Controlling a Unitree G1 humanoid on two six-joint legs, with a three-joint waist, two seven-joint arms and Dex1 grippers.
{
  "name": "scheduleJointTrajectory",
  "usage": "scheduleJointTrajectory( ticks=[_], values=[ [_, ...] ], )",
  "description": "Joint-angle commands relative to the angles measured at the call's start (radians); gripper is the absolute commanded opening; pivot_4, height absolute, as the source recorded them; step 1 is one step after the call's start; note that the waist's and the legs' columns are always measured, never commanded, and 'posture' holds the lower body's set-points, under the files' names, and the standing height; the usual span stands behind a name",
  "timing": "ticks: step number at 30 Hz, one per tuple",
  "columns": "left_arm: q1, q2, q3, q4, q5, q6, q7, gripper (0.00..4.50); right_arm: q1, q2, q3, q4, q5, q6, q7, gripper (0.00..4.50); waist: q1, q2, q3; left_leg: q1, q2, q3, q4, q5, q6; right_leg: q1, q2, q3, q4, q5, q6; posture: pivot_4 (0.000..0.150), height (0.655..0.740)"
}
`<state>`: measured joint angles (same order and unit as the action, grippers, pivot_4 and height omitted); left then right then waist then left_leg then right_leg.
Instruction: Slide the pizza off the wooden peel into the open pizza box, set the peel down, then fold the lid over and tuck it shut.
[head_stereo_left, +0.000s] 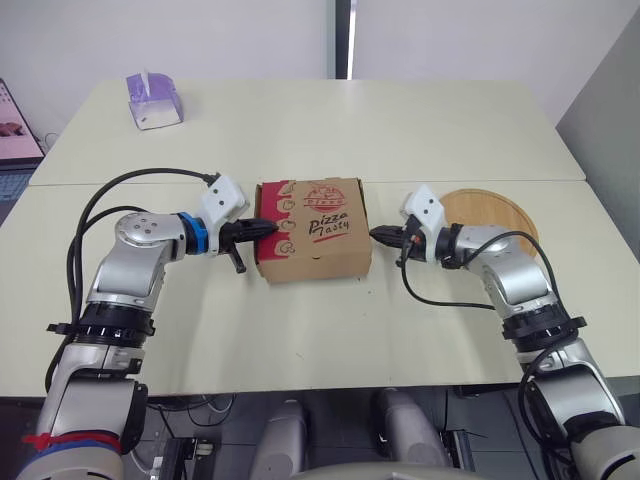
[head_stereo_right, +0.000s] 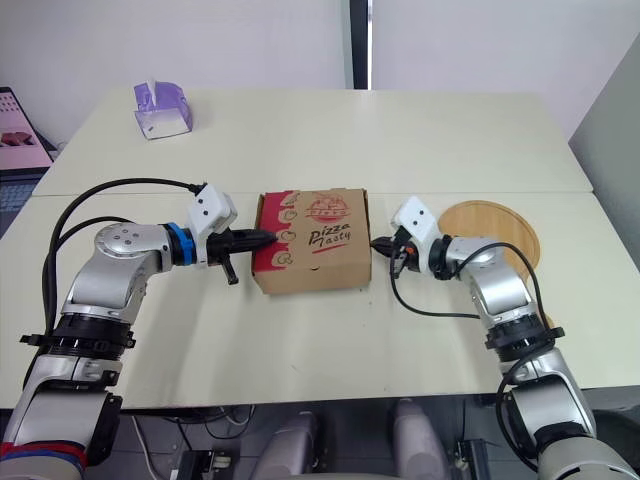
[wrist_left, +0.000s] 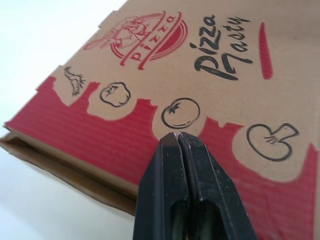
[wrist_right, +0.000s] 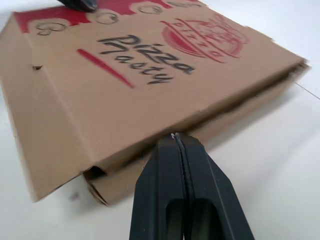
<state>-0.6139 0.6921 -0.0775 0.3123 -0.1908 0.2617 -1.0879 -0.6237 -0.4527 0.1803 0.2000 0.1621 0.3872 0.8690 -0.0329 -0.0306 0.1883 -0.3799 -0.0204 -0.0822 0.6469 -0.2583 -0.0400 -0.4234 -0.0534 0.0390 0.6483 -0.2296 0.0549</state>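
Box (head_stereo_left: 318, 238) lid down, peel (head_stereo_left: 497, 212) on table (head_stereo_left: 300, 340). Left claw (head_stereo_left: 268, 228) closed, empty, pressing lid; right claw (head_stereo_left: 378, 235) closed at side flap. Tucking step, likely; next: push flap home.

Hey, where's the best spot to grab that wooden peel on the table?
Probably its thin outer rim, approached low from the robot's right side: the wooden peel lies flat on the table, and the right arm covers its near-left edge. Any handle is hidden.
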Motion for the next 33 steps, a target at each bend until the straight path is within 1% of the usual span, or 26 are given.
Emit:
scheduleJointTrajectory(
  ticks=[1, 2, 3, 4, 7, 9, 15, 24, 33],
  values=[
    [-0.022, -0.003, 0.007, -0.008, 0.002, -0.015, -0.005, 0.04, -0.066, -0.021, -0.064, 0.015, 0.01, -0.098, 0.009, 0.0, -0.002, 0.0, 0.0, 0.0, 0.0, 0.0, 0.0, 0.0, 0.0, 0.0, 0.0, 0.0, 0.0, 0.0, 0.0, 0.15, 0.74],
    [-0.026, -0.004, 0.008, -0.007, 0.0, -0.015, -0.006, 0.0, -0.079, -0.027, -0.078, 0.017, 0.022, -0.131, 0.026, 0.29, -0.002, 0.0, 0.0, 0.0, 0.0, 0.0, 0.0, 0.0, 0.0, 0.0, 0.0, 0.0, 0.0, 0.0, 0.0, 0.15, 0.74],
    [-0.03, -0.005, 0.011, -0.007, -0.003, -0.013, -0.008, 0.0, -0.087, -0.034, -0.087, 0.01, 0.039, -0.148, 0.056, 0.4, -0.002, 0.0, 0.0, 0.0, 0.0, 0.0, 0.0, 0.0, 0.0, 0.0, 0.0, 0.0, 0.0, 0.0, 0.0, 0.15, 0.74],
    [-0.034, -0.006, 0.016, -0.01, -0.011, -0.007, -0.012, 0.0, -0.092, -0.042, -0.093, -0.009, 0.062, -0.146, 0.093, 0.64, -0.002, 0.0, 0.0, 0.0, 0.0, 0.0, 0.0, 0.0, 0.0, 0.0, 0.0, 0.0, 0.0, 0.0, 0.0, 0.15, 0.74],
    [-0.056, -0.009, 0.037, -0.014, -0.045, 0.023, -0.028, 0.0, -0.094, -0.074, -0.076, -0.076, 0.096, -0.144, 0.187, 1.66, -0.001, 0.0, 0.0, 0.0, 0.0, 0.0, 0.0, 0.0, 0.0, 0.0, 0.0, 0.0, 0.0, 0.0, 0.0, 0.15, 0.74],
    [-0.074, -0.009, 0.048, -0.01, -0.059, 0.039, -0.033, 0.0, -0.086, -0.088, -0.062, -0.119, 0.101, -0.137, 0.219, 2.38, 0.0, 0.0, 0.0, 0.0, 0.0, 0.0, 0.0, 0.0, 0.0, 0.0, 0.0, -0.001, 0.0, 0.0, 0.0, 0.15, 0.74],
    [-0.097, -0.003, 0.039, 0.014, -0.052, 0.033, -0.038, 0.0, -0.064, -0.102, 0.01, -0.207, 0.057, -0.163, 0.253, 4.46, -0.002, 0.0, 0.0, 0.0, 0.0, 0.0, 0.0, 0.0, 0.0, 0.0, 0.0, 0.0, 0.0, 0.0, 0.0, 0.15, 0.74],
    [-0.107, -0.014, 0.027, 0.029, -0.038, 0.026, -0.034, 0.0, -0.03, -0.073, 0.144, -0.179, -0.138, -0.332, 0.179, 4.46, 0.0, 0.0, 0.0, 0.0, 0.0, 0.0, 0.001, 0.0, 0.0, 0.0, 0.0, 0.0, 0.0, 0.0, 0.0, 0.15, 0.74],
    [-0.092, -0.019, 0.021, 0.018, -0.028, 0.025, -0.031, 0.0, -0.051, -0.062, 0.192, -0.081, -0.262, -0.44, 0.126, 4.46, 0.0, 0.0, 0.0, 0.0, 0.0, 0.0, 0.001, 0.0, 0.0, 0.0, 0.0, 0.0, 0.0, 0.0, 0.0, 0.15, 0.74]
  ],
)
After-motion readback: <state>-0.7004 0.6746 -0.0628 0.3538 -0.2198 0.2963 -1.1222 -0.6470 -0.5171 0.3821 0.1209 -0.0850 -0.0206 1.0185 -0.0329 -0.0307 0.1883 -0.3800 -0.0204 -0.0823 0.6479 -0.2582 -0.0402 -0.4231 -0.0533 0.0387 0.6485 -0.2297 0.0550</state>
